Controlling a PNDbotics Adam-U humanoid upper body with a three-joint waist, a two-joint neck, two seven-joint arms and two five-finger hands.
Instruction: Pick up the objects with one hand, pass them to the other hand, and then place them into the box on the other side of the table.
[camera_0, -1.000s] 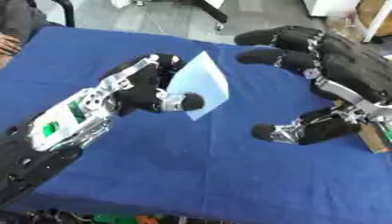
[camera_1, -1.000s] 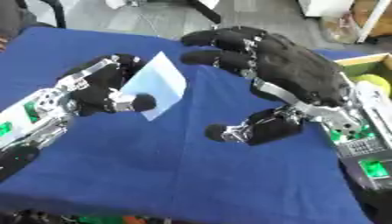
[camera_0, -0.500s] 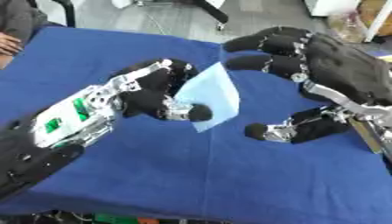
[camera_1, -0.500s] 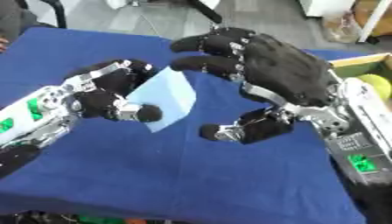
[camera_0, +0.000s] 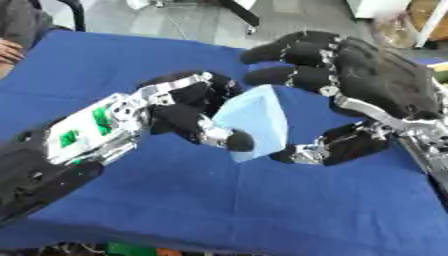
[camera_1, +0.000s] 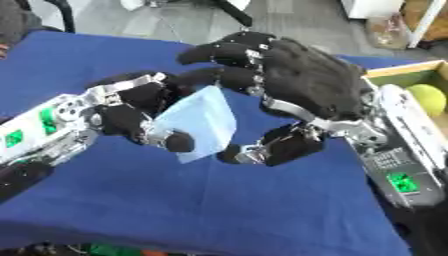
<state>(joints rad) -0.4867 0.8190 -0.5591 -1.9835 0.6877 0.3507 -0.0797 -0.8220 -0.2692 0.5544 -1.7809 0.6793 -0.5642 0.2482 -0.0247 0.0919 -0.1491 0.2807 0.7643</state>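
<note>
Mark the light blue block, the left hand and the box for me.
light blue block (camera_0: 258, 117), left eye view, middle of its face
left hand (camera_0: 188, 112), left eye view, the palm
box (camera_1: 395, 75), right eye view, its near rim

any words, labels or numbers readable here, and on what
None can be read.
The light blue block pinched in the left hand is plain.
The green patches on the left forearm and right forearm show no legible text.
The right hand bears no marking.
</note>
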